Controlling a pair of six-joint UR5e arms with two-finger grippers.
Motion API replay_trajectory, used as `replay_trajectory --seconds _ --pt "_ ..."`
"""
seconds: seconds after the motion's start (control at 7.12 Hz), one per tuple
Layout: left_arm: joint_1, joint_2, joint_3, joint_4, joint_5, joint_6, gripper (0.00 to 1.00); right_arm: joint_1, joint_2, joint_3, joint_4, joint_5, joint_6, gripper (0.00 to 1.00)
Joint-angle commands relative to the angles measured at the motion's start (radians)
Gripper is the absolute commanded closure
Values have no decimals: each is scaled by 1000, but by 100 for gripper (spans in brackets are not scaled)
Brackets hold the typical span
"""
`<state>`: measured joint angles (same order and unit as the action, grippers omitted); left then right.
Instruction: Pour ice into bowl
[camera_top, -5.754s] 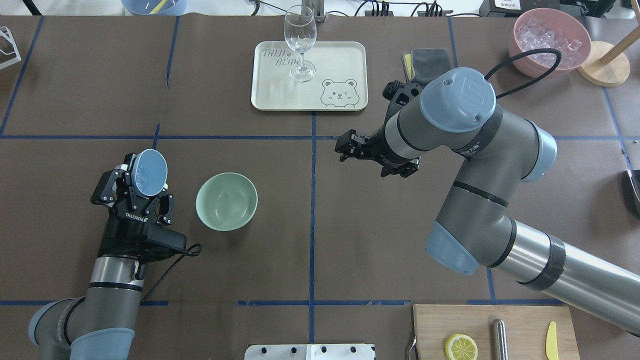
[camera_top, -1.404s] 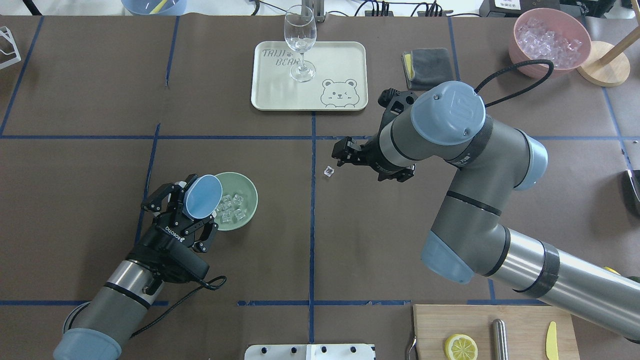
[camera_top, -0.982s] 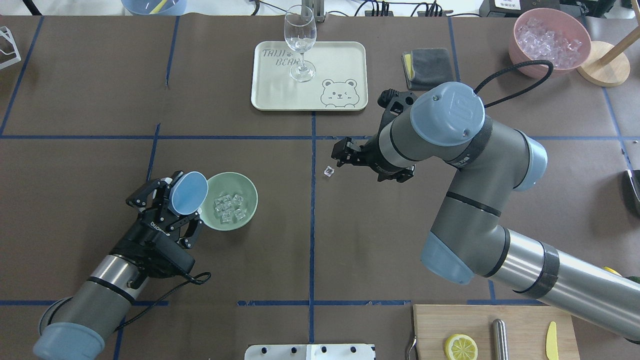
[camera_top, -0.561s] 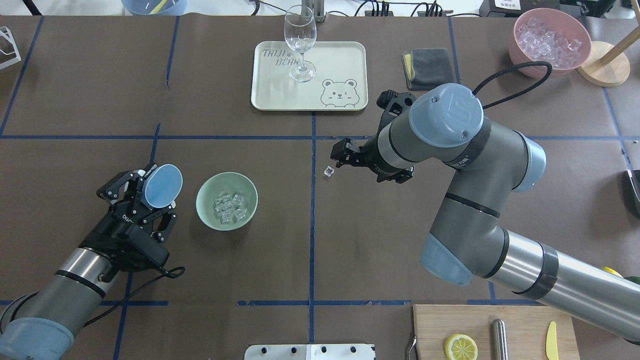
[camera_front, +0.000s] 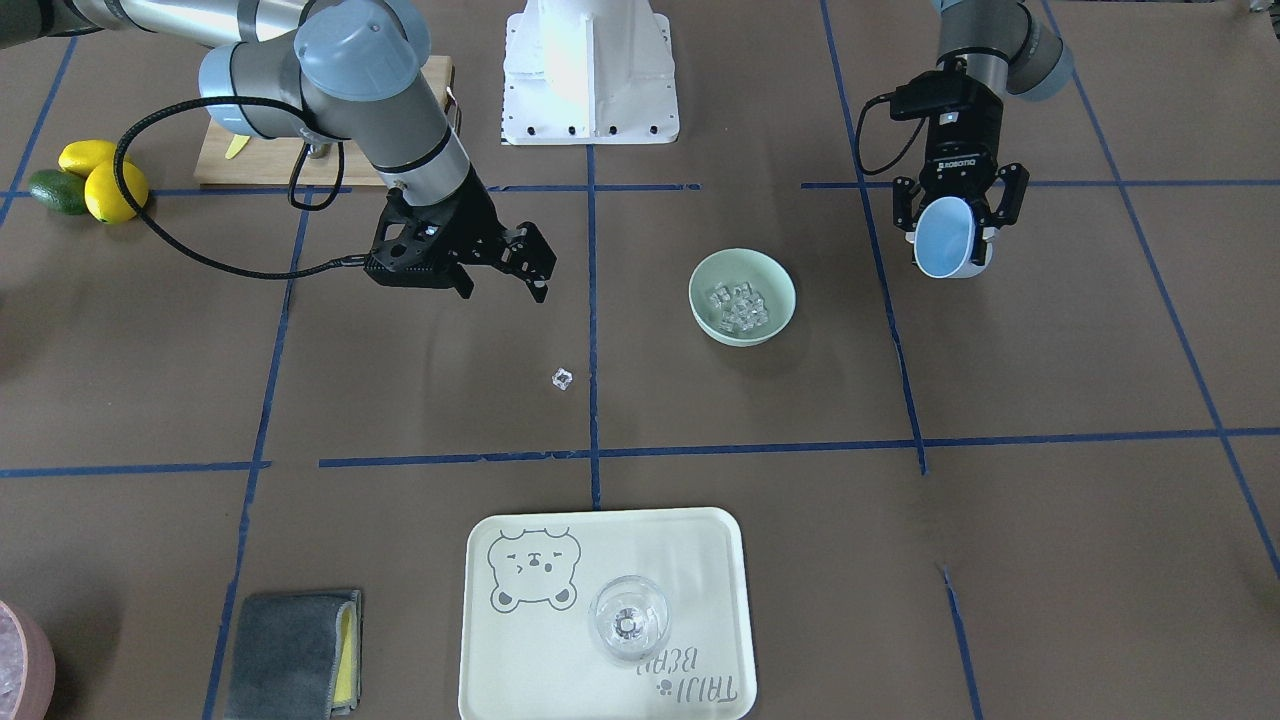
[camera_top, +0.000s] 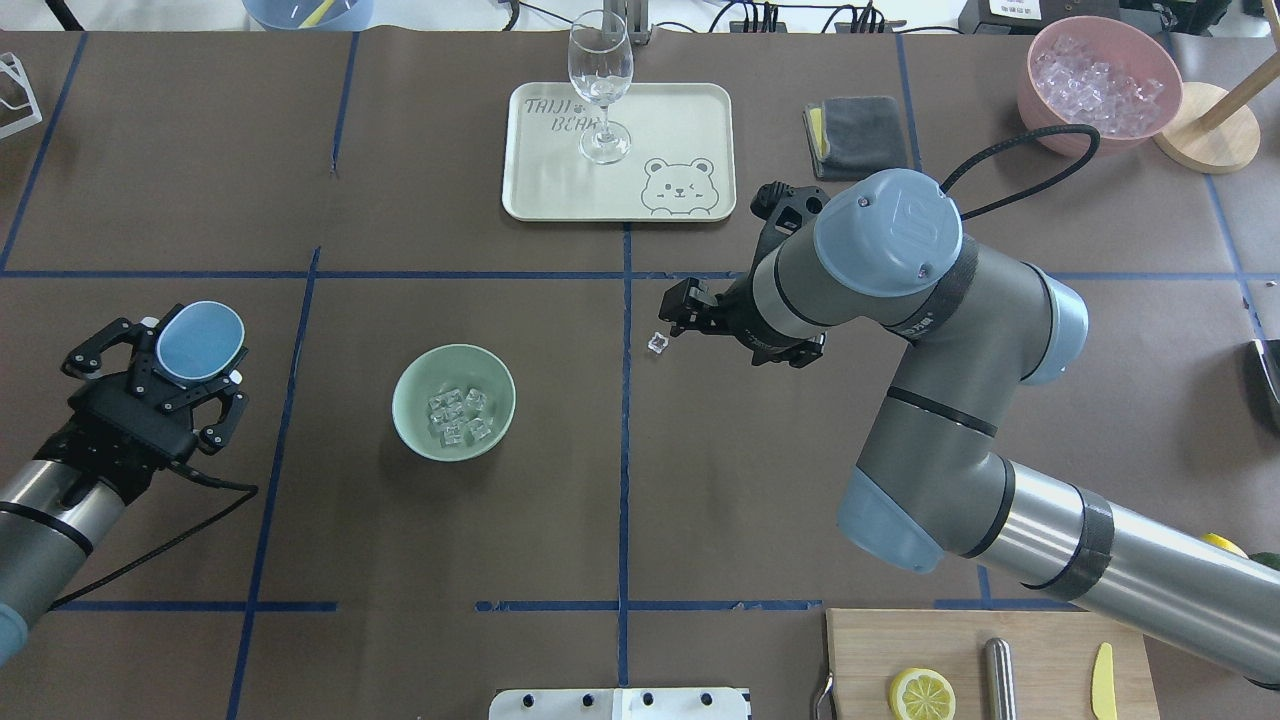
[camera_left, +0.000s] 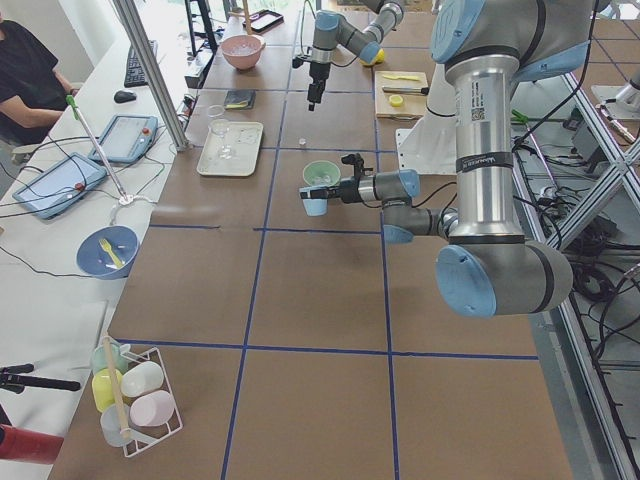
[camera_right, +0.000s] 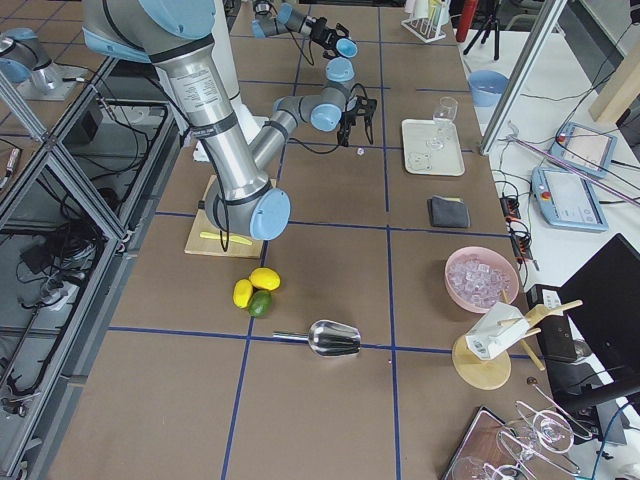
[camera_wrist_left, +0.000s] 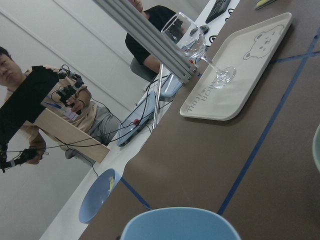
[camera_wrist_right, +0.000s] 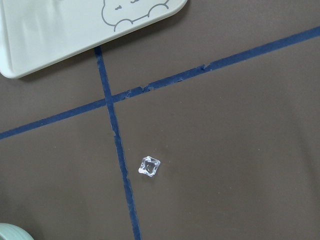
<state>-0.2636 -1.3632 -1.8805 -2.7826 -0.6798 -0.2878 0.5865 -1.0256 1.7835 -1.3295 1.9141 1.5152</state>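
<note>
The mint-green bowl stands left of the table's middle and holds several ice cubes; it also shows in the front view with the ice. My left gripper is shut on the light blue cup, held tilted well to the left of the bowl; the cup looks empty. One stray ice cube lies on the table by the centre tape line, clear in the right wrist view. My right gripper is open and empty just beside it.
A cream tray with a wine glass stands at the back centre. A grey cloth and a pink bowl of ice are at the back right. A cutting board with a lemon half lies at the front right.
My left gripper tipped the cup over the bowl, and ice landed in it. It then drew back left with the cup. A stray cube now lies by the right gripper.
</note>
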Motion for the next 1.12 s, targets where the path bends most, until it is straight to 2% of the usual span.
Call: replay_trajectory --seconds 0.0,0.14,0.42,0.56,0.84,0.98 --pt "-17 68 9 -3 -40 -333 100 -2 4 1 -1 -3 2 0" --pt "-17 120 32 -3 -41 -412 100 -2 6 1 -2 -3 5 0" --pt "-124 167 72 -2 -357 -564 100 -4 7 1 -1 -3 5 0" --pt "-131 164 66 -2 -348 -624 100 -7 7 1 -1 -3 6 0" --pt "-129 151 86 -9 -337 -895 100 -8 7 1 -1 -3 6 0" --pt "-126 148 104 -9 -207 -916 100 -8 7 1 -1 -3 6 0"
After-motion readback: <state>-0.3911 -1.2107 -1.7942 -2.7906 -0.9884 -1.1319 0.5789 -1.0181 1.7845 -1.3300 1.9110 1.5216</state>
